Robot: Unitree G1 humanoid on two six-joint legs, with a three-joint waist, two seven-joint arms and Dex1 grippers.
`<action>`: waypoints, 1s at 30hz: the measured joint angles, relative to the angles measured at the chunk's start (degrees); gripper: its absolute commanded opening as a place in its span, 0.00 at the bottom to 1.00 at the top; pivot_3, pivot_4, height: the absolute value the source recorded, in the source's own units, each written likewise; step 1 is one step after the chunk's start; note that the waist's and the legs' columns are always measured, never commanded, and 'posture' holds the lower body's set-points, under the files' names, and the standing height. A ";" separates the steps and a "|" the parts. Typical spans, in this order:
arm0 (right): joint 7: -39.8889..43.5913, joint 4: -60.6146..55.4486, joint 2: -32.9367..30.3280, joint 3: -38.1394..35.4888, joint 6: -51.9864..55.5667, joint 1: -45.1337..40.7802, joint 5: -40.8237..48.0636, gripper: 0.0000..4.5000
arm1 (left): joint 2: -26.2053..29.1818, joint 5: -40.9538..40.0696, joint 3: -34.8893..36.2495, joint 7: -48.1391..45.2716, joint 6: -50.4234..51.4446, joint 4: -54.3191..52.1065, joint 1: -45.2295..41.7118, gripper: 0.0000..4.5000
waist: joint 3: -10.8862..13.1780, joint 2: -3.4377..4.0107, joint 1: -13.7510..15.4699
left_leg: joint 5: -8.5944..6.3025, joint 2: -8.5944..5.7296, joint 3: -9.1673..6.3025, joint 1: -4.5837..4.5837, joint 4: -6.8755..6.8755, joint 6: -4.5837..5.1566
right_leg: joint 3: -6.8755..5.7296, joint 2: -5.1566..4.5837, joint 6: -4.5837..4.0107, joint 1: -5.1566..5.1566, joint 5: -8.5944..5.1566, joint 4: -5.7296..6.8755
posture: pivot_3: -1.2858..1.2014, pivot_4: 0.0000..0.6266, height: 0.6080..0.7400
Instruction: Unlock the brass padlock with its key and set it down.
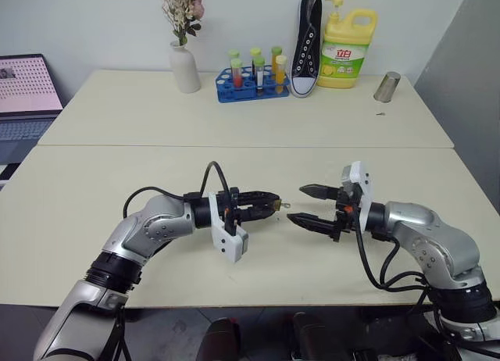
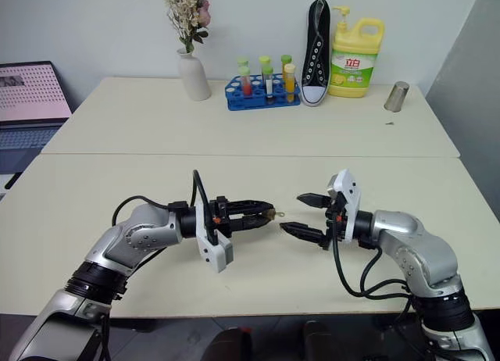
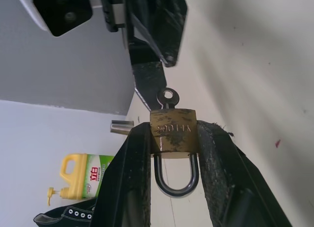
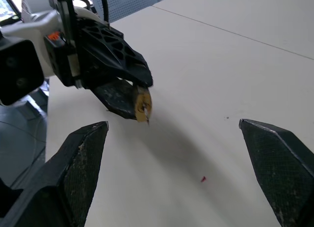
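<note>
The brass padlock (image 3: 173,130) is pinched by its body between the fingers of my left gripper (image 1: 273,204), held above the table. Its silvery shackle (image 3: 176,184) points back toward the wrist. A small key (image 3: 168,97) sticks out of its far end with its ring head showing. My right gripper (image 1: 298,203) faces the left one from the right at the same height, open, with a short gap between its fingertips and the key. In the right wrist view the padlock (image 4: 143,105) shows end-on between that gripper's spread fingers.
Along the back of the cream table (image 1: 234,166) stand a white vase of flowers (image 1: 185,64), a blue rack of tubes (image 1: 251,83), a black shoe (image 1: 306,44), a yellow detergent bottle (image 1: 348,48) and a metal cup (image 1: 387,86). A laptop (image 1: 27,95) sits far left.
</note>
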 measured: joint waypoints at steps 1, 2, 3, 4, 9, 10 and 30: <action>0.00 0.21 0.15 0.10 0.56 -0.46 0.44 1.00 | 0.04 0.12 0.00 0.43 0.03 0.00 0.01 0.21 | 0.00 0.00 0.02 | 0.00 0.00 -0.01 0.00 0.00 0.00 | -0.01 0.00 0.00 0.00 0.00 0.00 | 0.52 0.24 1.00; 0.03 0.38 0.21 0.18 0.81 -0.64 0.72 1.00 | 0.04 0.15 0.00 0.63 0.12 -0.03 0.02 0.21 | 0.00 0.00 0.03 | 0.00 0.00 -0.01 -0.01 0.00 0.00 | -0.01 0.00 0.00 0.00 0.00 -0.01 | 0.52 0.24 1.00; 0.15 0.52 0.28 0.28 0.90 -0.67 0.90 1.00 | 0.04 0.16 0.00 0.71 0.27 -0.08 0.04 0.21 | 0.00 0.00 0.03 | 0.00 0.00 -0.01 -0.01 0.00 0.00 | -0.01 0.00 0.00 0.00 0.00 -0.01 | 0.52 0.24 1.00; 0.32 0.79 0.38 0.38 0.97 -0.67 1.00 1.00 | 0.04 0.17 0.00 0.80 0.36 -0.13 0.06 0.21 | 0.00 0.00 0.03 | 0.00 -0.01 0.00 -0.02 0.00 0.00 | -0.01 0.00 0.00 0.00 0.00 -0.01 | 0.52 0.24 1.00; 1.04 1.35 0.86 0.85 1.51 -0.71 1.35 1.00 | 0.08 0.40 0.00 1.48 0.44 -0.23 0.07 0.21 | 0.00 0.00 0.03 | 0.00 0.00 -0.01 -0.01 0.00 0.00 | -0.02 0.00 0.00 0.00 0.00 0.00 | 0.52 0.24 1.00; 1.15 1.52 0.95 0.95 1.58 -0.71 1.35 1.00 | 0.09 0.52 0.00 1.64 0.45 -0.24 0.07 0.21 | 0.00 0.00 0.03 | 0.00 0.00 -0.01 -0.01 0.00 0.00 | -0.02 0.00 0.00 0.00 0.00 0.00 | 0.52 0.24 1.00; 1.91 2.62 1.95 1.31 2.50 -2.40 2.00 0.00 | 0.11 1.15 -0.01 1.87 0.51 -0.24 0.22 0.21 | 0.00 0.00 0.03 | 0.00 0.00 -0.02 -0.01 0.00 0.00 | -0.04 0.00 0.00 0.00 0.00 0.00 | 0.52 0.24 1.00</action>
